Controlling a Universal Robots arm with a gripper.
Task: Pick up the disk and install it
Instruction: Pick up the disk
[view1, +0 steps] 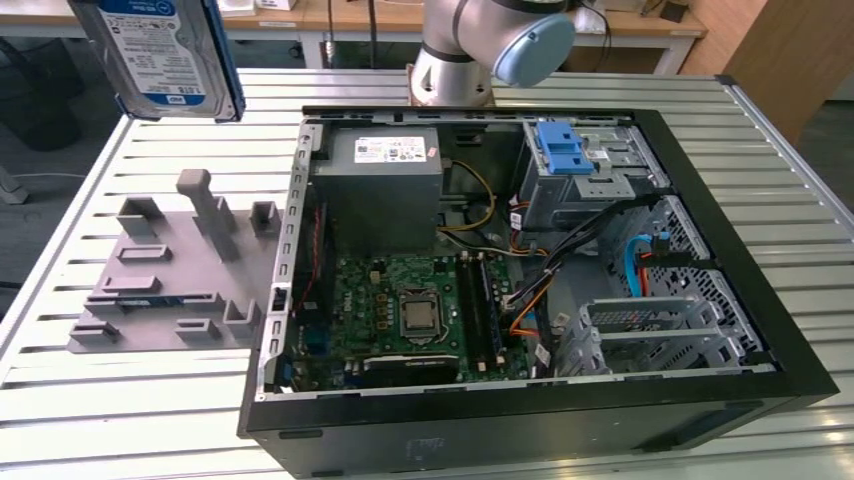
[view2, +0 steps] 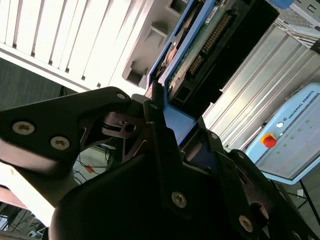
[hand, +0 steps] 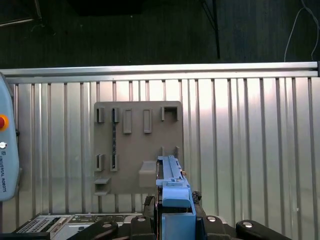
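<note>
The disk (view1: 160, 50) was clamped by its blue caddy edge between closed fingers (view2: 161, 145). It was held high over the grey holder (view1: 174, 270), likely for clearance.

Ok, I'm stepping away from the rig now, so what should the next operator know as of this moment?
The gripper is shut on the flat silver hard disk in its blue plastic caddy.
The disk is in the air above the grey plastic holder plate, on the exterior view's left of the open black computer case.
Done: pick-up. Left: installing; the disk is not yet in the case.
</note>
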